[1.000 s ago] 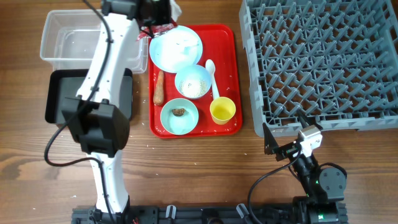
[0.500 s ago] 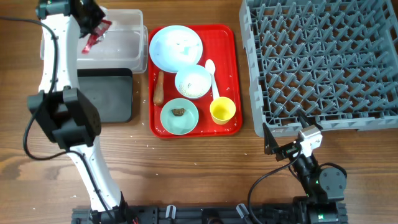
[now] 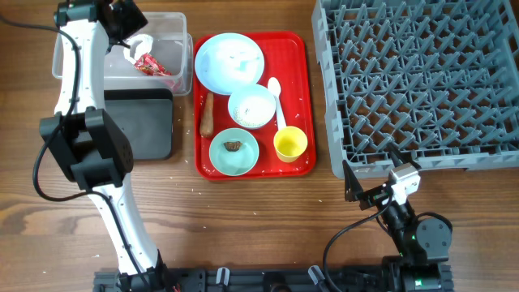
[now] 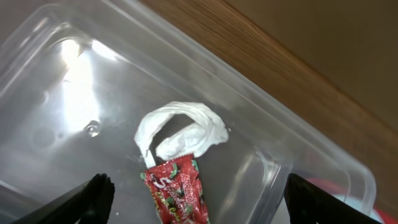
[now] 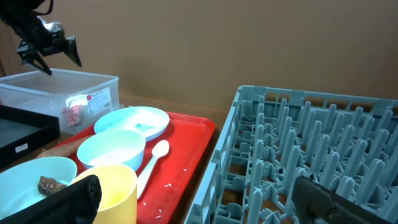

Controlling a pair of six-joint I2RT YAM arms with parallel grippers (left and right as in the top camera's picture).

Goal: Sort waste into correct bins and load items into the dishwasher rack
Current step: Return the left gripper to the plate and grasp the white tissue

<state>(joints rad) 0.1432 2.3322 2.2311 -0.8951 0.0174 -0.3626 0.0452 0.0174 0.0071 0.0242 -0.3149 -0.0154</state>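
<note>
The red-and-white wrapper (image 3: 150,63) (image 4: 180,186) lies on the floor of the clear bin (image 3: 166,18) (image 4: 74,93). My left gripper (image 3: 122,20) (image 4: 199,193) hovers open just above it, holding nothing. On the red tray (image 3: 300,97) sit the pale-blue plate (image 3: 229,62), a bowl of rice grains (image 3: 251,106), a bowl with the brown lump (image 3: 233,146), the yellow cup (image 3: 290,143), the white spoon (image 3: 277,101) and the carrot-like stick (image 3: 208,113). The black bin (image 3: 146,122) is in front of the clear one. My right gripper (image 3: 371,170) (image 5: 199,202) stands open and empty at the front corner of the dishwasher rack (image 3: 413,81) (image 5: 311,155).
The left arm stretches from the front edge of the table up over the black bin. A few rice grains are scattered on the tray and on the wood in front of it. The rack fills the back right.
My left gripper carried the wrapper from the tray's back edge to the clear bin, then opened and dropped it there. The right arm has not moved.
</note>
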